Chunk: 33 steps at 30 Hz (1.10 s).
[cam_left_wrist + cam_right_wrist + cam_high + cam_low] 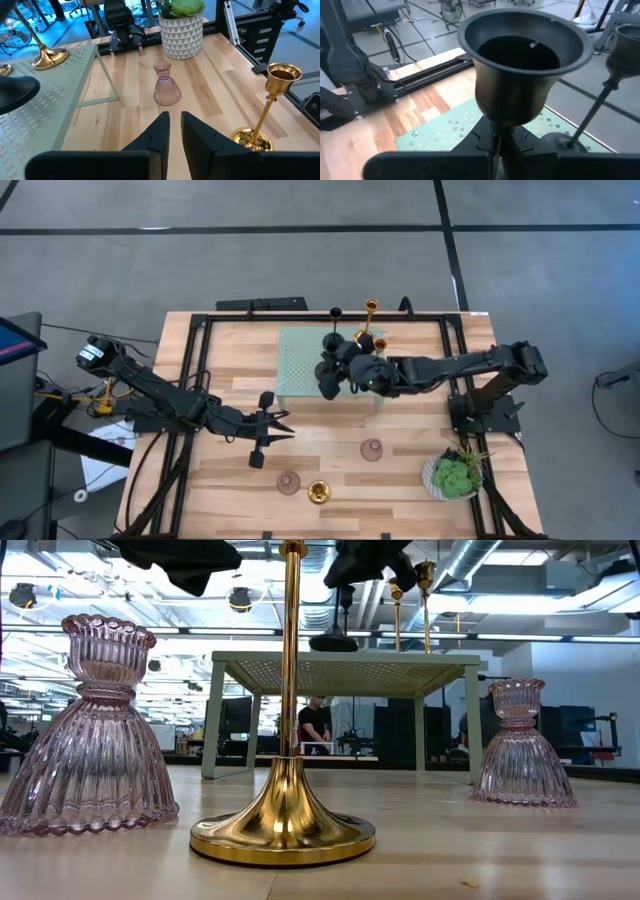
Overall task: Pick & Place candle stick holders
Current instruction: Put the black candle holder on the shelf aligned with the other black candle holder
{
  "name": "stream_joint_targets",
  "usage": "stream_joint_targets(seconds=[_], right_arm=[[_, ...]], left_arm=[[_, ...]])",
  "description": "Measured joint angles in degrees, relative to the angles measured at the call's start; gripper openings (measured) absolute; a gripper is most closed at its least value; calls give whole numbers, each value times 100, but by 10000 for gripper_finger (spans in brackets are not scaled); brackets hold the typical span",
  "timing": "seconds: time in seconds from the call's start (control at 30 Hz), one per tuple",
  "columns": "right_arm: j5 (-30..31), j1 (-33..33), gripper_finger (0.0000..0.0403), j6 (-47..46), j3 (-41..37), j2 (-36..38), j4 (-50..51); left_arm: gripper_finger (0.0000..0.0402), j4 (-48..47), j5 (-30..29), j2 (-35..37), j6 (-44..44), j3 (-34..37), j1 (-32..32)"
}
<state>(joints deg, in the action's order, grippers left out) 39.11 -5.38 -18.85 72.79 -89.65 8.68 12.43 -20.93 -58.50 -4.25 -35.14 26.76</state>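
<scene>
My right gripper (335, 370) reaches from the table's right over the green perforated stand (300, 365) and is shut on a matte black candle stick holder (520, 55). Two gold holders (371, 308) (378, 345) and another black one (336, 313) stand on their bases at the stand's far side. A gold holder (318, 492) and two pink holders (289, 482) (372, 449) stand on the wooden table in front. My left gripper (288, 424) hovers left of centre, empty, with a narrow gap between its fingers (162, 127). It points toward a pink holder (166, 85). My right gripper pinches the black holder's slim stem (496, 131) just below its cup, between its two fingers. The fingers come from the table's right and lie across the stem. The holder stands upright in the hold. Whether its base rests on the stand I cannot tell.
A green plant in a white patterned pot (455, 476) stands at the table's near right corner. The stand is raised on legs (250, 720). Black frame rails (195, 380) run along the table's sides. Bare wood lies between the stand and the front holders.
</scene>
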Motion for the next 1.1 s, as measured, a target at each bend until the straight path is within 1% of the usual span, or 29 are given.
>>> stream_joint_targets(seconds=[0.17, 0.33, 0.53, 0.63, 0.73, 1.1], right_arm=[[-188, 117, 0, -186, 2, -2, 99], [-180, 150, 0, -360, 2, -4, 374], [-208, 126, 0, -392, 2, -4, 422], [-393, 132, 0, -434, 0, -4, 449], [-445, 130, 0, -430, 2, -4, 461], [-478, 128, 17, -311, 0, -4, 462]], left_arm=[[48, 0, 0, 0, 0, 0, 1], [48, 0, 0, 0, 0, 0, 0], [48, 0, 0, 0, 0, 0, 0], [48, 1, 0, 0, 1, 0, 0], [48, 0, 0, 0, 0, 0, 0], [48, 0, 0, 0, 2, 0, 0]])
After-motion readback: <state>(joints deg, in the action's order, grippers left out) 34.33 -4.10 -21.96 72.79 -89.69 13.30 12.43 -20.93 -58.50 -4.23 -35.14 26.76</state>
